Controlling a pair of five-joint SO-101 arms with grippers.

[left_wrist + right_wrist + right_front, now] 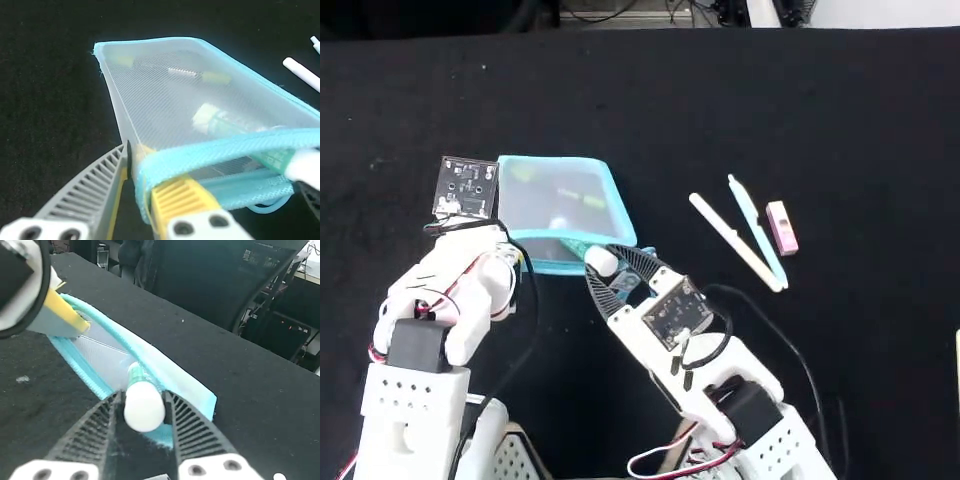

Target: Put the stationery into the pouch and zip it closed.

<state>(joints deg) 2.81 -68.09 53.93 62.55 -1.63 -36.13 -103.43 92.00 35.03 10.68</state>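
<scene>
The pouch lay on the bench, our left tool clenched on its rim to hold the mouth open so our right tool, grasping a white-capped glue stick, could slide it in.

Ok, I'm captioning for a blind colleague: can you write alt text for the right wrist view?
The right gripper grips a white-capped glue stick, its far end poking into the open mouth of a blue mesh pouch on a black table. The left gripper pinches the pouch's rim farther along.
</scene>
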